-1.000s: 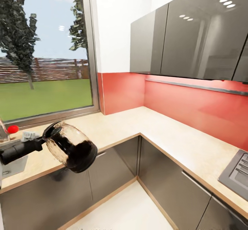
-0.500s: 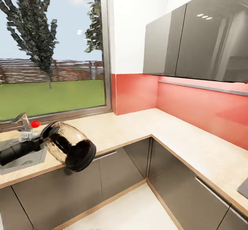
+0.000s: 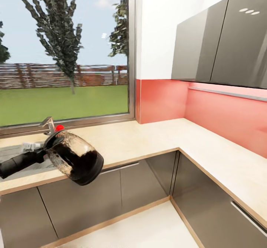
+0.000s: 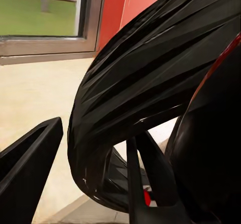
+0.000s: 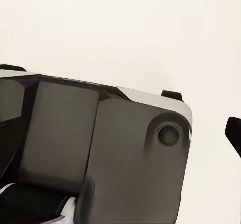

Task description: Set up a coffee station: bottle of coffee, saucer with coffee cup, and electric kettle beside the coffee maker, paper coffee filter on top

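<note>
The electric kettle (image 3: 76,160), clear glass with dark contents, hangs tilted on its side in front of the kitchen countertop's (image 3: 148,138) front edge, lid end toward my arm. My left gripper (image 3: 43,150) is shut on its black loop handle (image 4: 150,83), which looms large in the left wrist view beside one finger (image 4: 30,169). In the right wrist view one dark fingertip (image 5: 234,131) stands at the frame's edge over pale floor, nothing held, above a grey part of my own body (image 5: 100,153).
A steel sink (image 3: 11,153) with a faucet (image 3: 47,123) and a red knob (image 3: 59,127) sits under the window at left. The worktop turns a corner to the right under dark wall cabinets (image 3: 222,43). Grey cabinet fronts (image 3: 111,192) line the floor.
The whole view has swung, so the counter corner and cabinets sit further right and the sink shows more. The kettle stays tilted in my left gripper in the same pose.
</note>
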Tool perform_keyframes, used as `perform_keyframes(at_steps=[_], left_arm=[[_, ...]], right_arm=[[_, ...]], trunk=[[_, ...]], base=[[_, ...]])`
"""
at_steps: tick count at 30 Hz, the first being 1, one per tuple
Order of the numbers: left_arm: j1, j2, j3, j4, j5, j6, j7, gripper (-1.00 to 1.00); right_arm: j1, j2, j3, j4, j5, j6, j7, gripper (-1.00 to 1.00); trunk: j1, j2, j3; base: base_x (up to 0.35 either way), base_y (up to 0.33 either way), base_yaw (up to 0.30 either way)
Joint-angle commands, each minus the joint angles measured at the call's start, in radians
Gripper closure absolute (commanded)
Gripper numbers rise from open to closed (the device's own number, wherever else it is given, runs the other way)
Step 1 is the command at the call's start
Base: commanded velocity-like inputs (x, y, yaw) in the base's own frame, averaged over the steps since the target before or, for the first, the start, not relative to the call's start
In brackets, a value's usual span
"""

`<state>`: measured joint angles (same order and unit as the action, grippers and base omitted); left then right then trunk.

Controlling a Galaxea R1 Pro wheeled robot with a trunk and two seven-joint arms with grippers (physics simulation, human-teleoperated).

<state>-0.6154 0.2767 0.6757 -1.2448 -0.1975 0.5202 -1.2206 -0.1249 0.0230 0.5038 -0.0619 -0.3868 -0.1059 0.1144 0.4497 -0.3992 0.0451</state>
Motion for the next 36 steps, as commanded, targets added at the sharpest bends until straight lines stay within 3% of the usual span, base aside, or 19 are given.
perform_keyframes(at_steps=[1,25,36], left_arm=[[-0.001,-0.001,0.002,-0.001,-0.006,0.011,-0.008,1.0],[-0.001,-0.001,0.002,-0.001,-0.006,0.011,-0.008,1.0],[-0.001,-0.001,0.002,-0.001,-0.006,0.011,-0.008,1.0]], right_arm=[[-0.001,0.0,0.007,0.002,-0.011,-0.005,0.004,-1.0],[-0.001,0.0,0.007,0.002,-0.011,-0.005,0.004,-1.0],[-0.001,0.0,0.007,0.002,-0.011,-0.005,0.004,-1.0]], trunk=[[0.0,-0.001,-0.001],[0.0,-0.001,-0.025],[0.0,-0.001,-0.022]], base=[[0.0,0.0,0.249],[0.0,0.0,0.236],[0.0,0.0,0.266]])
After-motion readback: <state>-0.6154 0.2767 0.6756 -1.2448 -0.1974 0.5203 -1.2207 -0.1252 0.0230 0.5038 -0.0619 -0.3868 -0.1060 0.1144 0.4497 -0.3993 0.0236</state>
